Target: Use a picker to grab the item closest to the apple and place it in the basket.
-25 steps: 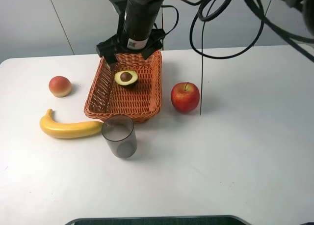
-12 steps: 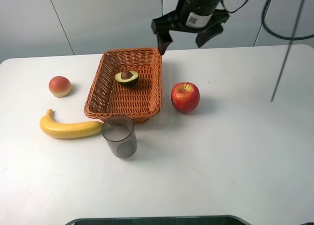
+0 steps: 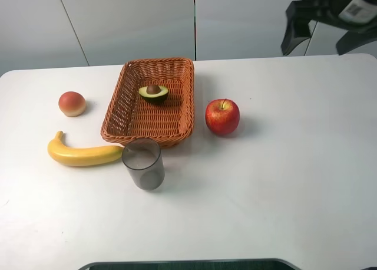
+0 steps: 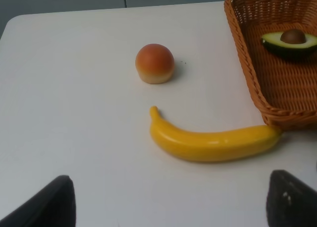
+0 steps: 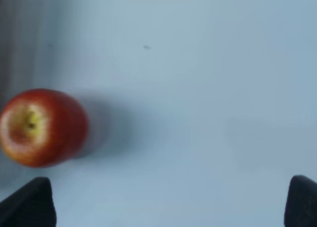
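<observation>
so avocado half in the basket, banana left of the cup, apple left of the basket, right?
No: the apple sits right of the basket, as the exterior high view shows. Avocado half in the basket and banana left of the cup are correct.

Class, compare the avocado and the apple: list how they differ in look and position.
The avocado is a cut half, green with its brown pit showing, while the apple is whole and red. The avocado lies inside the basket, while the apple stands on the table beside the basket, not touching it. Both are fruit.
</observation>
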